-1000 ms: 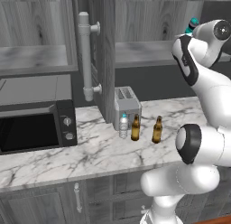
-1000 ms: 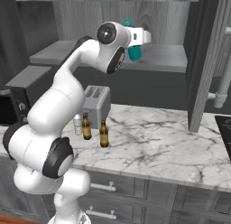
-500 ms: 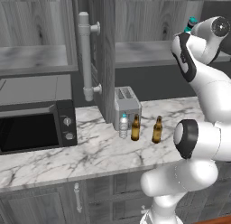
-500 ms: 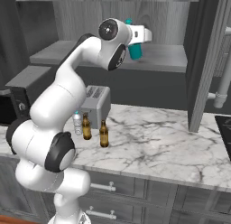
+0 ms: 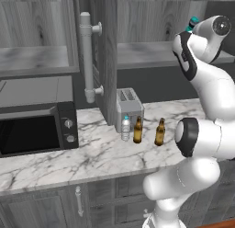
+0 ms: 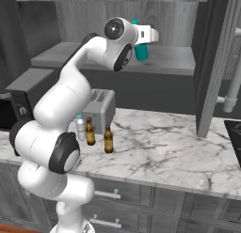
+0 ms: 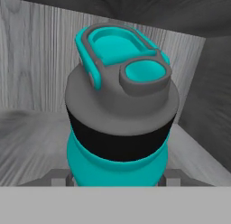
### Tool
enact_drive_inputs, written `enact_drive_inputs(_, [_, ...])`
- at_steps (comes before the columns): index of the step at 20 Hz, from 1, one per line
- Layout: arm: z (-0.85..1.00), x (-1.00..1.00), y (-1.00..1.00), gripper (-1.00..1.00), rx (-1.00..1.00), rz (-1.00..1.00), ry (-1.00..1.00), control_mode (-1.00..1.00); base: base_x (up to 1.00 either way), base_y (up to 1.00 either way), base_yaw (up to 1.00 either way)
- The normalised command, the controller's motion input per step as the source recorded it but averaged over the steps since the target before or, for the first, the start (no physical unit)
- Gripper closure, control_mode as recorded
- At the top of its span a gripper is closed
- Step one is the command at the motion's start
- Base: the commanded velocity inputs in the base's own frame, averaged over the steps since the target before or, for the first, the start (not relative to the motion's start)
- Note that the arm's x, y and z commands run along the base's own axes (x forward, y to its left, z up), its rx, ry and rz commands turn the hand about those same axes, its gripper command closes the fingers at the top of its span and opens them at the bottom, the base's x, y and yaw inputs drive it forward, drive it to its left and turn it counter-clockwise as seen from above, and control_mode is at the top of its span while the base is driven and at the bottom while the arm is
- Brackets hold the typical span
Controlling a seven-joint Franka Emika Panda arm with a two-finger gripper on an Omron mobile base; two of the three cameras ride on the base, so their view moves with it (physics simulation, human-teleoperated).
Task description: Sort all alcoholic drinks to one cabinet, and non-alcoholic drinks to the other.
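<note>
The claw (image 6: 145, 43) is clamped on the flask (image 6: 140, 50), holding it upright over the shelf (image 6: 169, 63) of the open cabinet (image 6: 207, 63), just above the shelf board or touching it; which, I cannot tell. In the hand view the flask (image 7: 118, 128) sits right before the camera, dark cap (image 7: 122, 101) on top, with a grey finger (image 7: 173, 175) showing low at each side of it. Around it are the cabinet's wood-grain back wall (image 7: 31, 60) and a side wall (image 7: 212, 96) close on one side.

In the left base view only the flask's top (image 5: 193, 23) peeks past the arm's wrist.

Below, on the marble table (image 6: 164, 143), stand the two beer bottles (image 6: 90, 132) (image 6: 108, 140), near each other, and the water bottle (image 6: 81, 128) just beside the first one. All three stand in front of the toaster (image 6: 100, 107). The microwave (image 5: 36, 128) sits further along the table, well apart from them.

The cabinet door (image 5: 104, 52) stands open, edge-on between the microwave and the toaster, its bar handle (image 5: 87, 57) facing the microwave side. The arm rises in front of the table, to the right of the bottles, screening much of the shelf in the left base view.
</note>
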Motion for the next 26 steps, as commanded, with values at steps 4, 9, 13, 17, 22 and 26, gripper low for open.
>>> enact_drive_inputs(4, [-0.01,0.11,0.0,1.0,0.0,0.0,0.0,-1.0,0.0,0.0,0.0])
enact_drive_inputs(9, [0.0,0.11,0.0,1.0,0.0,0.0,0.01,-1.0,0.0,0.0,0.0])
enact_drive_inputs(13, [0.0,0.11,0.0,1.0,0.0,0.0,0.02,-1.0,0.0,0.0,0.0])
enact_drive_inputs(17, [0.0,0.11,0.0,1.0,0.0,0.0,0.03,-1.0,0.0,0.0,0.0])
enact_drive_inputs(22, [0.0,0.09,0.0,1.0,0.0,0.0,0.02,-1.0,0.0,0.0,0.0])
enact_drive_inputs(26, [0.0,0.09,0.0,1.0,0.0,0.0,0.04,-1.0,0.0,0.0,0.0])
